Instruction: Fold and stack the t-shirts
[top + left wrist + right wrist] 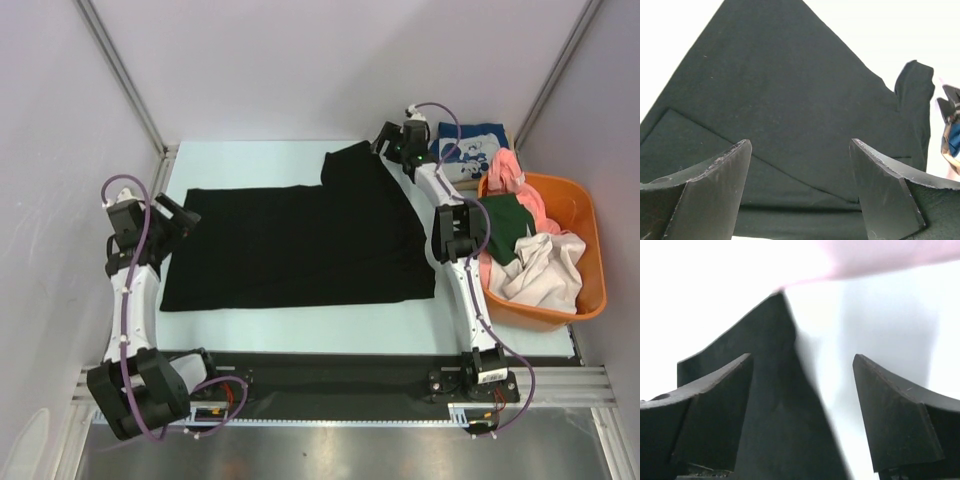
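1. Top view: the black t-shirt (300,245) lies spread flat on the surface (300,335), between the two arms. This is probably so that both can reach its edges. One sleeve (350,165) sticks out at the far right corner.
   - The left tool (180,218) hangs at the shirt's left edge and the right tool (390,148) just beside that sleeve. Each is placed where a fold could start.
   - The navy t-shirt (470,150) with its white print lies flat at the far right, behind the orange basket (592,265). It looks like the start of the stack.
   - The pink t-shirt (510,175), dark green t-shirt (505,225) and off-white t-shirt (540,270) are heaped in the basket, waiting their turn.
2. Left wrist view: the left tool (800,145) has its fingers wide apart with nothing between them, looking across the black t-shirt (780,90). A diagonal edge in the cloth just ahead of them suggests one layer is already turned over. The sleeve (915,85) shows at the far side.
3. Right wrist view: the right tool (800,357) is also spread wide and grips nothing. The black cloth (775,405) lies beneath it, mostly under the left finger, with bare surface under the right one. It appears lined up over the cloth's edge for a pinch, though the blur hides which part of the shirt this is.
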You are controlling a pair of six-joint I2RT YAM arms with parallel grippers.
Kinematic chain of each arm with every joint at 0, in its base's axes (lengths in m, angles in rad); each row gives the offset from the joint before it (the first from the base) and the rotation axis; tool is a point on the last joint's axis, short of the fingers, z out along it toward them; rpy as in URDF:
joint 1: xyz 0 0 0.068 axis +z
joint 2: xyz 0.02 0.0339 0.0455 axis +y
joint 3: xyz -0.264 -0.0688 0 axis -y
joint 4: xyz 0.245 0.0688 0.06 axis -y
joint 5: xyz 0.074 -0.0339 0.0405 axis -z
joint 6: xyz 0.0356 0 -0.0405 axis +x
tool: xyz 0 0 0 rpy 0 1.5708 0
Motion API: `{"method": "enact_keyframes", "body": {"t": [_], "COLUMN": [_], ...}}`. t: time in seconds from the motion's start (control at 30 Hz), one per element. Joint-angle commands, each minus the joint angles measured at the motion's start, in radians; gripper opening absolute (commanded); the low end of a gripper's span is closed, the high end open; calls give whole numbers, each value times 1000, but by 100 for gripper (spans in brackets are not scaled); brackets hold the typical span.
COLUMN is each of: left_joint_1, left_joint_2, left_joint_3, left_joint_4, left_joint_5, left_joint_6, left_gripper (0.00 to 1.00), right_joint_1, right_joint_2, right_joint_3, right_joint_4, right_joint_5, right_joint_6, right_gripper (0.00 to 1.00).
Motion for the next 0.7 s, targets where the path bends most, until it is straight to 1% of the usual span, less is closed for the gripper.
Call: {"method": "enact_keyframes", "body": {"t": [0.0,0.1,0.23,0.33,0.37,0.47,0.53,0.57,0.63,0.67], "left_joint_1": [-21,-20,-21,-21,-21,-21,-21,-21,-21,-20], "left_joint_2": [-40,-27,3,-7,-13,-5,-1,7,22,32], "left_joint_3": [-13,-5,1,-5,-6,-6,-5,-5,6,15], "left_joint_4": [41,38,38,41,43,40,37,37,37,35], "left_joint_5": [-1,2,29,25,23,17,19,19,5,-1], "left_joint_6": [26,17,5,6,5,6,8,8,8,11], "left_gripper": [85,85,85,85,85,85,85,85,86,86], "right_joint_1": [-10,-7,13,26,29,36,32,24,15,7], "right_joint_2": [91,97,107,110,110,104,99,97,97,94], "right_joint_3": [138,121,129,130,130,127,120,115,107,106], "right_joint_4": [103,156,149,137,132,95,92,94,98,94], "right_joint_5": [-26,-36,-52,-95,-105,-109,-104,-106,-121,-122], "right_joint_6": [51,71,71,94,95,92,92,100,104,104], "right_gripper": [86,88,88,80,77,59,53,46,36,25]}}
